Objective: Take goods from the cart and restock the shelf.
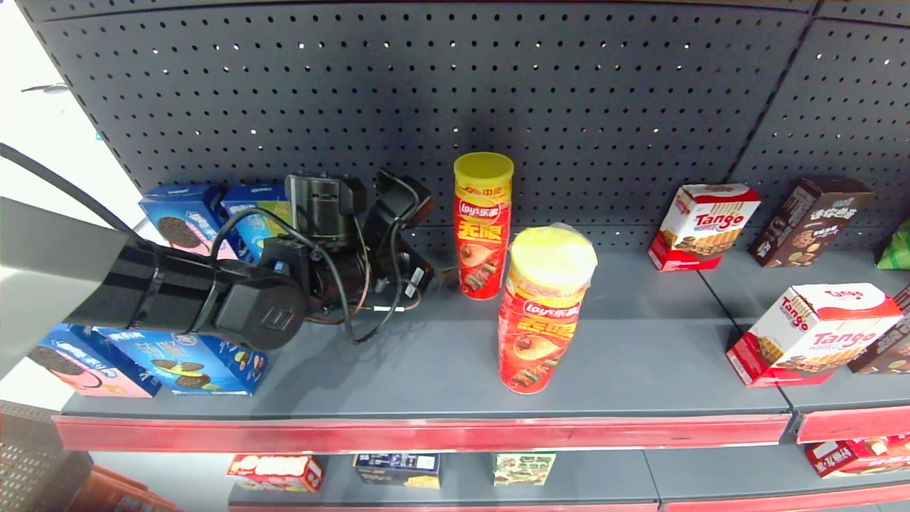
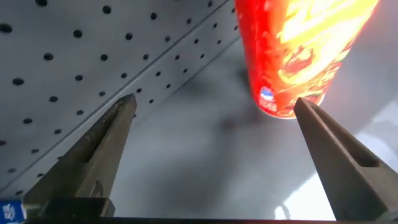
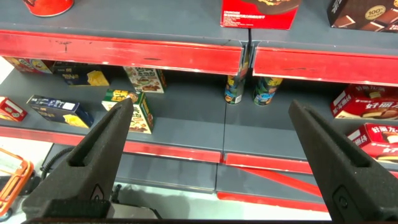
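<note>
Two red chip cans with yellow lids stand upright on the grey shelf [image 1: 419, 370]: one at the back [image 1: 483, 227], one nearer the front edge [image 1: 544, 313]. My left arm lies over the shelf from the left, and its gripper [image 1: 430, 274] sits just left of the back can. In the left wrist view the left gripper [image 2: 214, 102] is open and holds nothing, with a red can [image 2: 298, 56] just beyond its fingertips, apart from them. My right gripper [image 3: 211, 106] is open and empty, facing the lower shelves.
Blue cookie boxes [image 1: 185, 363] flank the left arm at the shelf's left end. Red-and-white wafer boxes [image 1: 810, 334] and a brown box [image 1: 807, 220] stand at the right. A pegboard [image 1: 426, 92] backs the shelf. Small boxes [image 3: 134, 109] fill lower shelves; an orange cart corner [image 3: 12, 180] shows.
</note>
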Controlling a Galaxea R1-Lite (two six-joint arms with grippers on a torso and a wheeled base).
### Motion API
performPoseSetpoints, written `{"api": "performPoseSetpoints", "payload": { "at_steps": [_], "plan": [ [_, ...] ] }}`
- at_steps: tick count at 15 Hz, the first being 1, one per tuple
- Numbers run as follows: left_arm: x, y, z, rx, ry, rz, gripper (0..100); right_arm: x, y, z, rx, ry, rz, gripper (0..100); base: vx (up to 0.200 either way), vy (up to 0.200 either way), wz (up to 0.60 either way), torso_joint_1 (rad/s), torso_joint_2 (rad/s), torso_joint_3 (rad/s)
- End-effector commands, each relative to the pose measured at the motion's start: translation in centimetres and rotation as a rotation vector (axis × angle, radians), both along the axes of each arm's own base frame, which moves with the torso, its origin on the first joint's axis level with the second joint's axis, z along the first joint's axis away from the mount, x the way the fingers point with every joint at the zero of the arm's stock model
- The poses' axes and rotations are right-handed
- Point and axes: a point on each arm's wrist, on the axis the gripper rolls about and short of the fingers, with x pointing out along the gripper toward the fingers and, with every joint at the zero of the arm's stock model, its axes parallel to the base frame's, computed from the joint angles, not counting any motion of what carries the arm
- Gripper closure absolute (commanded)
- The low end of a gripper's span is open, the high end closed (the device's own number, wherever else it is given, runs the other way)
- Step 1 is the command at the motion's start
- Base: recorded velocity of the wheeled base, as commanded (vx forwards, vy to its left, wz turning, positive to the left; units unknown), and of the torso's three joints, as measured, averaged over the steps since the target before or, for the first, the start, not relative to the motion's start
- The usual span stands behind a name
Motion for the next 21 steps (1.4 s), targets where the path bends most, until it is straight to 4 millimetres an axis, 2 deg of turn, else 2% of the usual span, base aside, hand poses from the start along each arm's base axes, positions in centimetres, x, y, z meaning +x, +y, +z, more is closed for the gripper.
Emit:
{"api": "performPoseSetpoints", "payload": {
  "at_steps": [1,3,7,12,21],
  "plan": [
    [0.1,0.3,0.2,0.004,-0.011,0.039,0,0.0,0.0,0.0,0.000,0.002,0.001,0,0.000,0.000,0.00,0.000,0.00,0.000],
    [0.5,0.4,0.1,0.009,-0.020,0.075,0,0.0,0.0,0.0,0.000,0.002,0.001,0,0.000,0.000,0.00,0.000,0.00,0.000],
    [2.3,-0.3,-1.4,-0.014,-0.080,0.115,0,0.0,0.0,0.0,0.000,0.002,0.001,0,0.000,0.000,0.00,0.000,0.00,0.000],
    [3.3,-0.4,-3.0,-0.010,-0.054,0.124,0,0.0,0.0,0.0,0.000,0.002,0.001,0,0.000,0.000,0.00,0.000,0.00,0.000],
    [3.0,-1.5,-3.1,-0.013,-0.049,0.099,0,0.0,0.0,0.0,0.000,0.002,0.001,0,0.000,0.000,0.00,0.000,0.00,0.000]
  ]
}}
